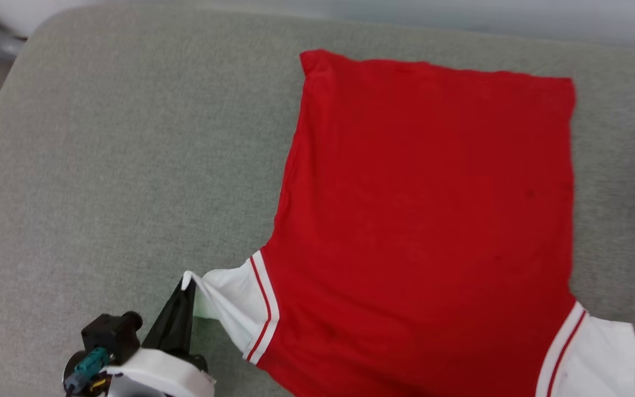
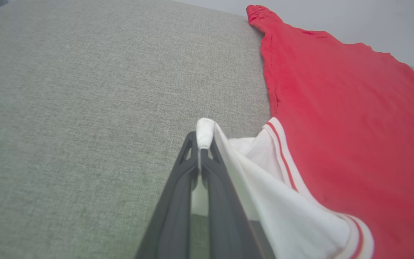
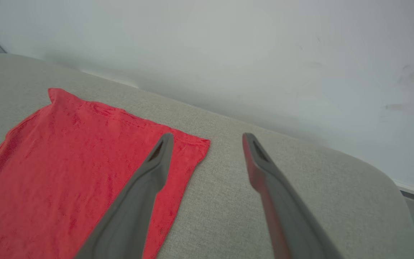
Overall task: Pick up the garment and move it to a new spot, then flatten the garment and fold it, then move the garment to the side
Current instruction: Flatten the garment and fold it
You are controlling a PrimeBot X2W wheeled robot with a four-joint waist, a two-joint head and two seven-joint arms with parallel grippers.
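Matt cloth garment [image 1: 428,220], rough woven surface [image 1: 130,165]

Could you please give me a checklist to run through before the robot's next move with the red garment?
1. Body of the garment flat: ok; it lies spread on the grey cushion.
2. Grip of the left tool: ok; shut on the white edge of the left-hand sleeve.
3. The right tool free: ok; open, holding nothing.
4. The left-hand sleeve flat: not ok; lifted and creased at the tool.
5. The right-hand sleeve flat: cannot tell; the picture's edge cuts it off.
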